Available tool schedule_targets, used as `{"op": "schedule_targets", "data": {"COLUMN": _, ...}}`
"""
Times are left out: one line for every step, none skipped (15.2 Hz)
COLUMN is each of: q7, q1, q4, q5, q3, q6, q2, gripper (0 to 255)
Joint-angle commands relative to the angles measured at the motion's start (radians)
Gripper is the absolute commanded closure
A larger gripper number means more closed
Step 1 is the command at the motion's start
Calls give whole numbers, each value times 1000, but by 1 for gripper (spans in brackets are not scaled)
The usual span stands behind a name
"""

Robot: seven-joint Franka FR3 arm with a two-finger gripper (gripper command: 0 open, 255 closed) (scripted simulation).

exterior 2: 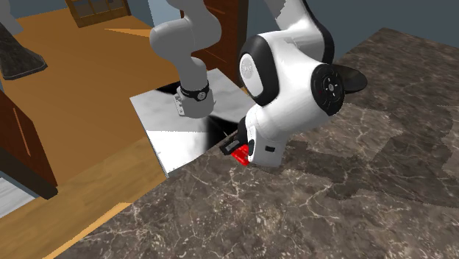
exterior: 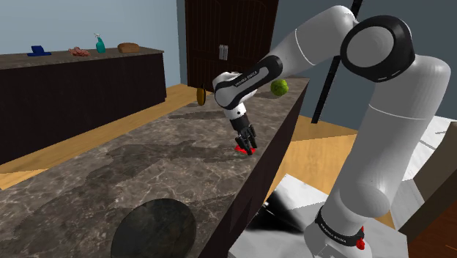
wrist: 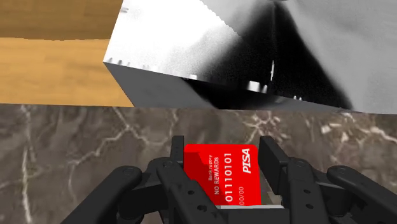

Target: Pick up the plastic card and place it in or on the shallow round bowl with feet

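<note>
Wrist view: the card is clasped by its long edges between the fingers of the gripper, low at the counter edge, long axis along the fingers. The bowl is seen well apart, toward the shoulder view's lower left.

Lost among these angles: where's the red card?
The red card is clasped in the gripper at the edge of the marble counter nearest the stand, centre of the shoulder view.

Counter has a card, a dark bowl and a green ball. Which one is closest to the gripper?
The red card, between the fingers of the gripper at the counter edge. The dark bowl and green ball sit well away, toward opposite ends.
</note>
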Motion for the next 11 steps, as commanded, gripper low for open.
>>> {"op": "schedule_targets", "data": {"q7": -1, "q1": 1, "q4": 10, "q5": 1, "q3": 1, "q6": -25, "q2": -13, "gripper": 255}}
{"op": "schedule_targets", "data": {"q7": -3, "q1": 1, "q4": 15, "q5": 1, "q3": 1, "q6": -38, "q2": -20, "gripper": 255}}
{"op": "schedule_targets", "data": {"q7": -4, "q1": 2, "q4": 21, "q5": 1, "q3": 1, "q6": -51, "q2": -27, "gripper": 255}}
{"op": "schedule_targets", "data": {"q7": -5, "q1": 2, "q4": 27, "q5": 0, "q3": 1, "q6": -64, "q2": -34, "gripper": 255}}
{"op": "schedule_targets", "data": {"q7": -6, "q1": 2, "q4": 34, "q5": 0, "q3": 2, "q6": -77, "q2": -40, "gripper": 255}}
{"op": "schedule_targets", "data": {"q7": -7, "q1": 2, "q4": 40, "q5": 0, "q3": 2, "q6": -89, "q2": -47, "gripper": 255}}
{"op": "schedule_targets", "data": {"q7": -8, "q1": 2, "q4": 47, "q5": 0, "q3": 2, "q6": -102, "q2": -53, "gripper": 255}}
{"op": "schedule_targets", "data": {"q7": -9, "q1": 3, "q4": 54, "q5": 0, "q3": 2, "q6": -115, "q2": -59, "gripper": 255}}
{"op": "schedule_targets", "data": {"q7": -11, "q1": 3, "q4": 61, "q5": 0, "q3": 2, "q6": -128, "q2": -65, "gripper": 255}}
{"op": "schedule_targets", "data": {"q7": -12, "q1": 3, "q4": 69, "q5": -1, "q3": 2, "q6": -141, "q2": -71, "gripper": 255}}
{"op": "schedule_targets", "data": {"q7": -13, "q1": 3, "q4": 76, "q5": -1, "q3": 3, "q6": -154, "q2": -76, "gripper": 255}}
